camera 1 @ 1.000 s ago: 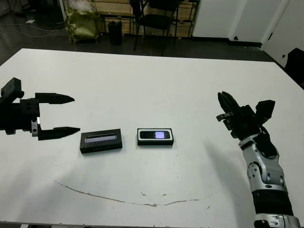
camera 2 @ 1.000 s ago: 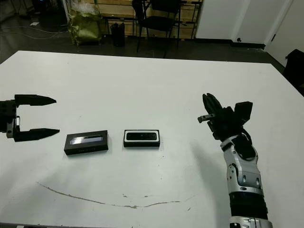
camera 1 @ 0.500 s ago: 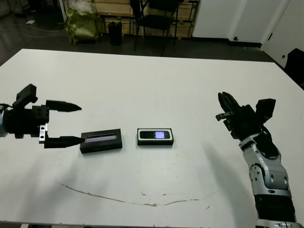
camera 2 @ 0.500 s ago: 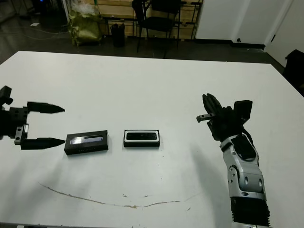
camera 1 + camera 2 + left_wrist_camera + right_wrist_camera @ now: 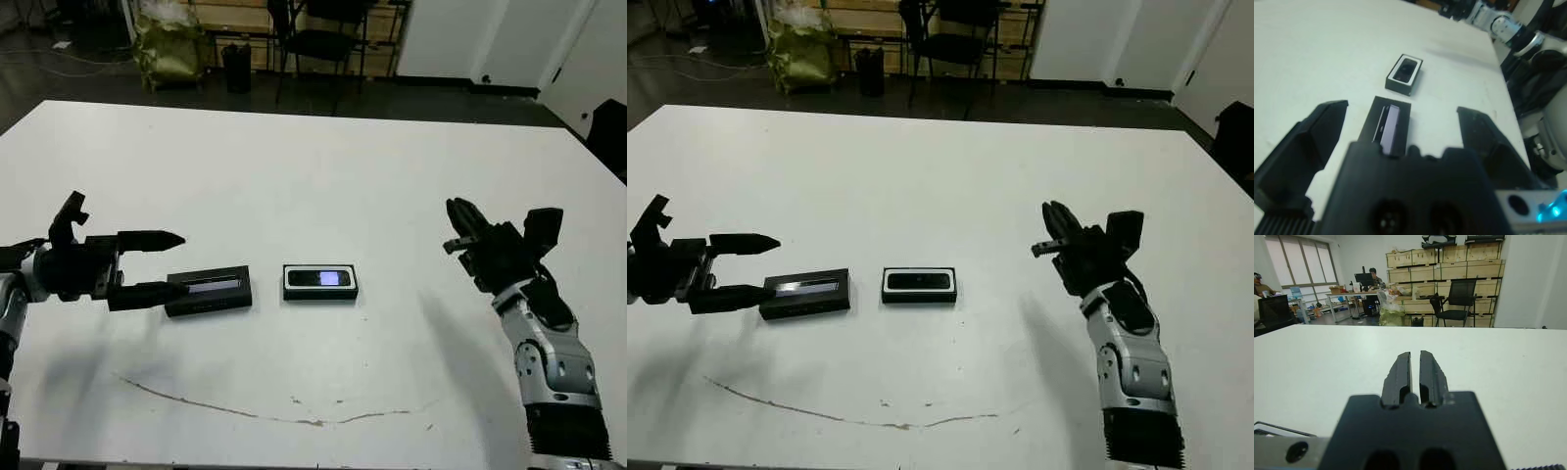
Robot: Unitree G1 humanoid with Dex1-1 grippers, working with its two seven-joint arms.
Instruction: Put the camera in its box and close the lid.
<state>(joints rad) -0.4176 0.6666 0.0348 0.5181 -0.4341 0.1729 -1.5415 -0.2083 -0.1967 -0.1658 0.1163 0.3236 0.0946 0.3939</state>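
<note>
The lid (image 5: 209,291), flat and black with a pale strip, lies on the white table left of centre. Just to its right sits the box (image 5: 320,296), a black tray with white lining, and the camera (image 5: 320,278) lies inside it, screen up. My left gripper (image 5: 176,262) is open and held above the table near the lid's left end. In the left wrist view the lid (image 5: 1391,122) runs out from between the two fingers (image 5: 1317,132), and the box (image 5: 1404,74) lies beyond it. My right gripper (image 5: 456,225) hovers shut and holds nothing, far right of the box; its fingers (image 5: 1400,372) are pressed together.
A thin brown scuff line (image 5: 245,411) curves across the table near its front edge. Beyond the far edge are a black chair (image 5: 328,39) and a yellow-green bag (image 5: 171,44). A person (image 5: 1373,276) sits at desks far behind.
My left gripper has moved right and down, closer to the lid's left end, staying open. The right arm has barely moved.
</note>
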